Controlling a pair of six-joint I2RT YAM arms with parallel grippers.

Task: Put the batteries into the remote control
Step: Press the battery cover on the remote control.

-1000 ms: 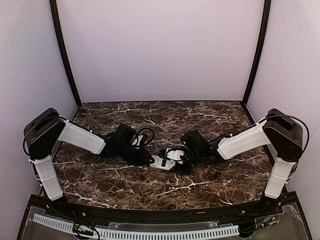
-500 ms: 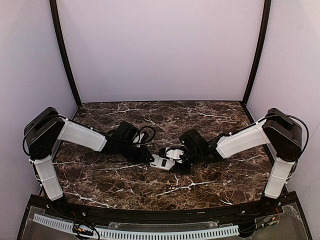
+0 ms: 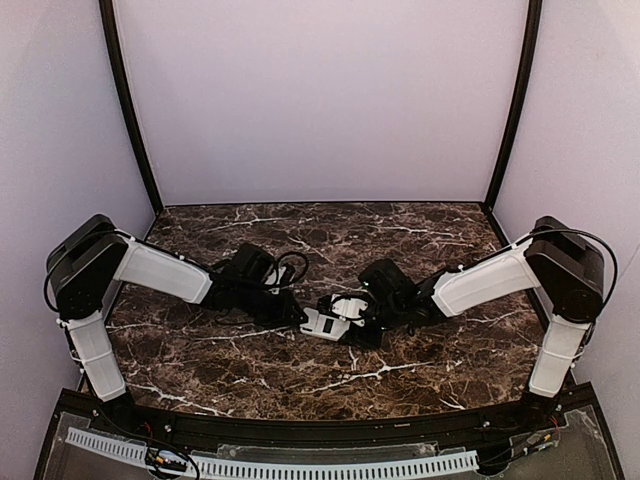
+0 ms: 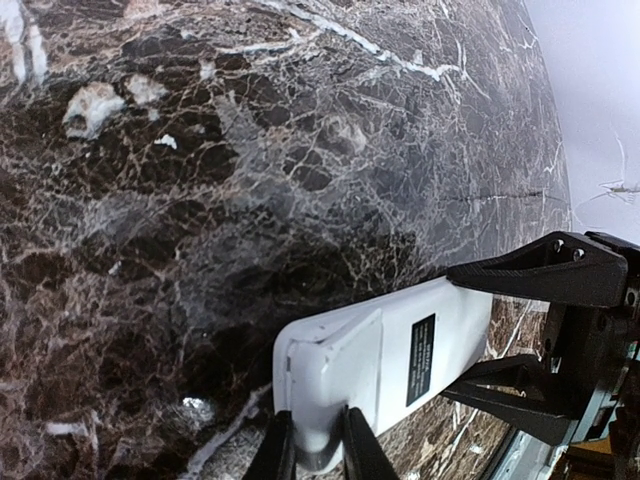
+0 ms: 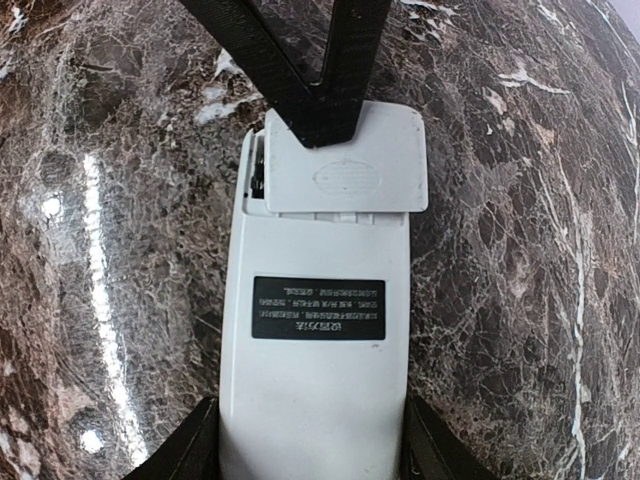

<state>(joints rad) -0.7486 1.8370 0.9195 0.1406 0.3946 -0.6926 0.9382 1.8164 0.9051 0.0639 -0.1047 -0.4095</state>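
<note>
Since a second ago the left gripper [image 3: 296,311] has edged in on the remote [image 3: 326,322], which lies back-up in the middle of the table [image 3: 250,380]. Both arms stretch low, from 9 and 3 o'clock.

Left wrist view: its fingers, nearly closed, sit on the remote's near end at 6 o'clock (pinching or only pressing, I cannot tell).

Right wrist view: the right gripper [image 5: 310,445] clamps the remote's sides at 6 o'clock. The left fingertips [image 5: 320,110] touch the battery cover [image 5: 345,175] at 12.

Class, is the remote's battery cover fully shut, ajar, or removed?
Ajar. The battery cover sits skewed on the remote control, white back up. It overhangs one side, and a dark gap shows along the opposite edge.
</note>
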